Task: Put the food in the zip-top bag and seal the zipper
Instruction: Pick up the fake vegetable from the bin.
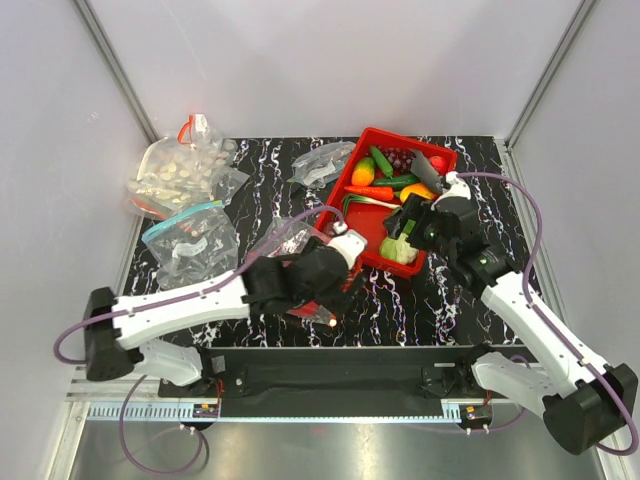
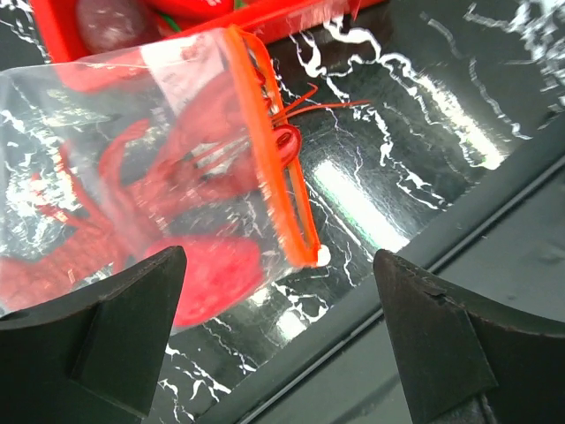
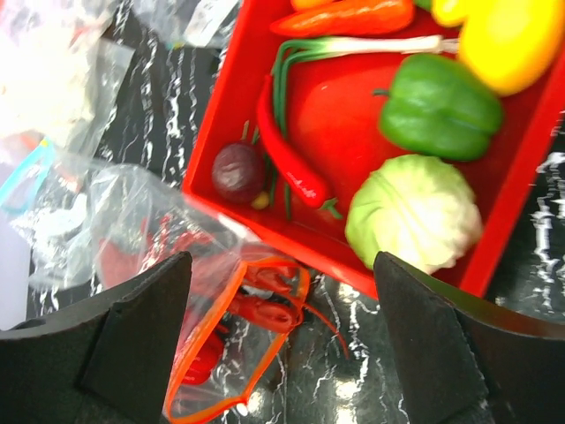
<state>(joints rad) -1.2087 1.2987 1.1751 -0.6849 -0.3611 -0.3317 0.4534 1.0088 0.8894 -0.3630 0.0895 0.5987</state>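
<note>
Left gripper (image 2: 278, 261): fingers (image 2: 97, 336) spread wide, nothing between them.
Zip-top bag (image 2: 132, 177): one. Clear and crinkled, it lies flat on the black marbled table (image 2: 424, 115) just ahead of the fingertips. Its near corner is under the gap.
Zipper (image 2: 274, 168): one orange strip. Its long axis runs from the gap straight away from the fingers toward the red tray (image 3: 216, 106).
Lobster (image 2: 177, 168): one, red, inside the bag. Its antennae poke out past the strip.
Right gripper (image 3: 282, 261): fingers (image 3: 441, 353) wide apart and empty. The bag's mouth lies under the gap, with the strip forming a loop.
Tray, beyond the fingertips: one green pepper (image 3: 437, 106), one pale cabbage (image 3: 415, 212), one red chilli (image 3: 287, 163), one carrot (image 3: 353, 16).
Farther off: a teal-zip bag (image 1: 190, 245), a bag of pale pieces (image 1: 180, 170) and a third clear bag (image 1: 320, 162).
</note>
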